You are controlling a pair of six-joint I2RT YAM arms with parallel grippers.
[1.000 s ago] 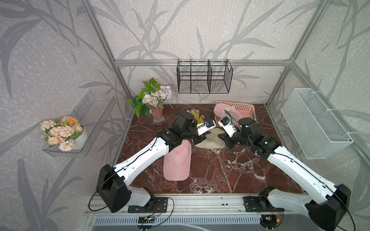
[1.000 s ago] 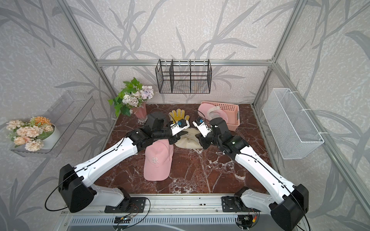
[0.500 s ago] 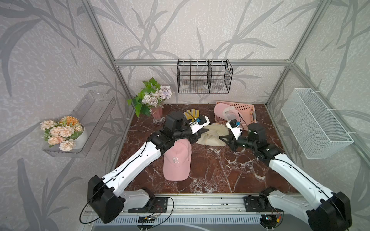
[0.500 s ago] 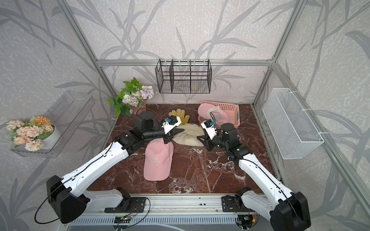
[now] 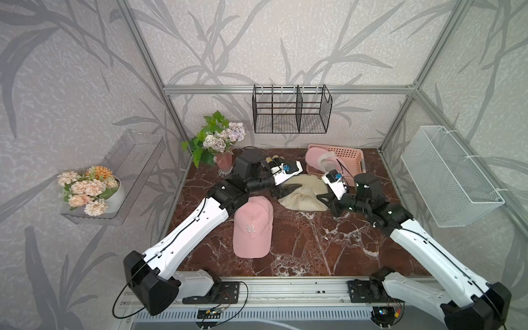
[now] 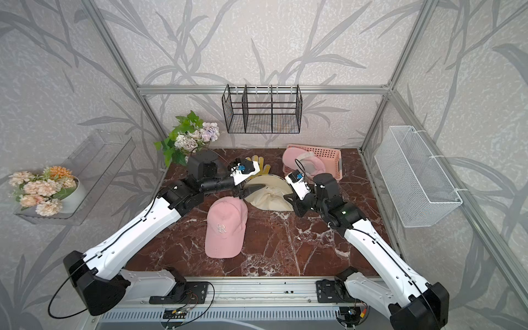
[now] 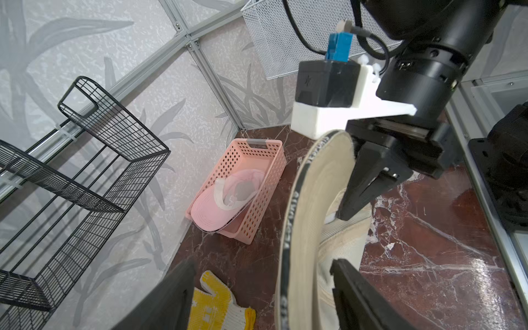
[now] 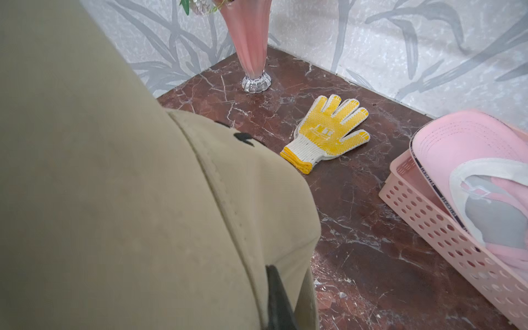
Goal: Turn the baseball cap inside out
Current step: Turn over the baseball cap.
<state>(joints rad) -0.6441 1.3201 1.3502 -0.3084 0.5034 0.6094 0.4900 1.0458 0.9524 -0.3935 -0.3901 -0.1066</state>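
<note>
Right claw [image 5: 322, 197] tight on beige cap [image 5: 300, 197]

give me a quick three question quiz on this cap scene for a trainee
1. True or false: the yellow glove lies inside the pink basket.
2. Which tool is shut on the beige cap? A) left B) right C) both
3. How many pink caps are in view?
Key: 1 false, it lies on the table. 2 B: the right tool pinches it, the left tool is open. 3 two: the logo cap on the table, the upturned cap in the basket.
</note>
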